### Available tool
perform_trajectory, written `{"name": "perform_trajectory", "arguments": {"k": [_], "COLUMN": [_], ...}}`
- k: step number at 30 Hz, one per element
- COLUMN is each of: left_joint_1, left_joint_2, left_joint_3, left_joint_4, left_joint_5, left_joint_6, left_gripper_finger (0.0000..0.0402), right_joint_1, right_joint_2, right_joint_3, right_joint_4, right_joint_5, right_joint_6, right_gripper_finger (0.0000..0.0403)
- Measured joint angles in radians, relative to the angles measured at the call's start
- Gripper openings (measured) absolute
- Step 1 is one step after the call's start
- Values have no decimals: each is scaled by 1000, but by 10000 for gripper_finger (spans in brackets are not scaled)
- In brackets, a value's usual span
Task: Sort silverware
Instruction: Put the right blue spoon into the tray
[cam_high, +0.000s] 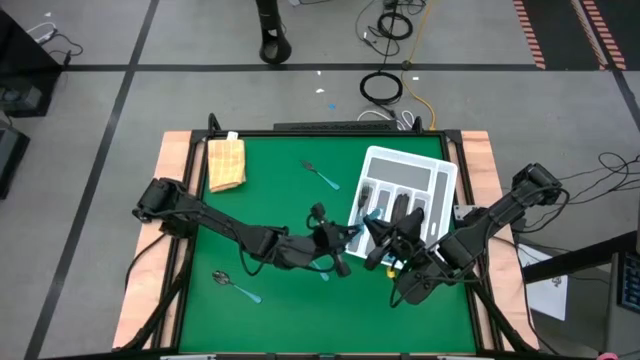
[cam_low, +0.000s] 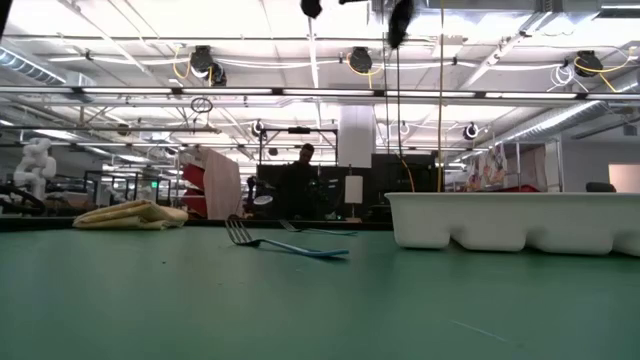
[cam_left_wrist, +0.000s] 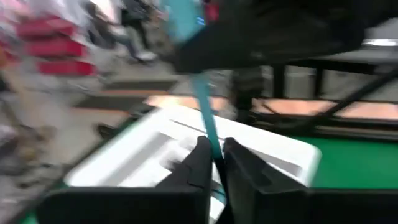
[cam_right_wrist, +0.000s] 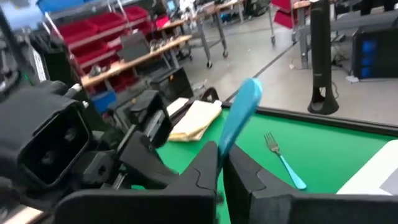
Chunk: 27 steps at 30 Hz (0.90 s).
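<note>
Evidently mid hand-over, near the centre of the high frame, just lower left of the white divided plastic tray (cam_high: 405, 157). Meet there tip to tip: left end effector (cam_left_wrist: 216, 146) and right end effector (cam_right_wrist: 219, 152), both on one slim teal-handled piece of silverware (cam_right_wrist: 239, 115). Right one closed fully onto the handle, which slants up out of the fingers; left one pinched narrowly onto the same handle, nearly closed. Head of the piece hidden, so cannot say fork, spoon or knife. Probably passed across because the tray sits on the right arm's side, and held above the surface so the handle stays free for a second grip.

Elsewhere, unsorted: a teal-handled metal fork (cam_high: 322, 176) upper centre of the high frame, well apart from the arms; a teal-handled metal spoon (cam_high: 236, 285) at lower left. Several pieces already in the tray's compartments. Folded yellow cloth (cam_high: 226, 162) at the upper left corner.

Underneath, a green-topped bench (cam_high: 270, 210) with pale wooden side edges. Beyond, grey floor with dark tape lines and coiled cables; in the low view, bright ceiling lights and workshop shelving.
</note>
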<state>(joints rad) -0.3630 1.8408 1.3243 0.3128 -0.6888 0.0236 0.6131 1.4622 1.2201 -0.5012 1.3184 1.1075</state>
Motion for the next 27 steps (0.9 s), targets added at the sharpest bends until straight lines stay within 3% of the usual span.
{"name": "perform_trajectory", "arguments": {"k": [2,6,11,15,19,27], "left_joint_1": [0,0,-7,-12,-19,-11], "left_joint_2": [-1,-1,-4,-14,-15,-15], "left_joint_3": [2,1,-2,-2,-2,-2], "left_joint_4": [-57,-134,-193,-295,-406,-567], "left_joint_5": [76,124,196,224,232,218], "left_joint_6": [-60,-102,-186,-215,-264,-357], "left_gripper_finger": [65,131,188,199,200,200], "right_joint_1": [-2,-4,-12,-10,32,93], "right_joint_2": [-5,-16,-18,-17,-2,54], "right_joint_3": [-1,-1,0,0,0,-83], "right_joint_4": [-11,-72,-308,-585,-791,-825], "right_joint_5": [-19,-25,-87,-205,-226,-334], "right_joint_6": [-3,-11,55,29,-230,-550], "right_gripper_finger": [1,0,0,0,0,0]}}
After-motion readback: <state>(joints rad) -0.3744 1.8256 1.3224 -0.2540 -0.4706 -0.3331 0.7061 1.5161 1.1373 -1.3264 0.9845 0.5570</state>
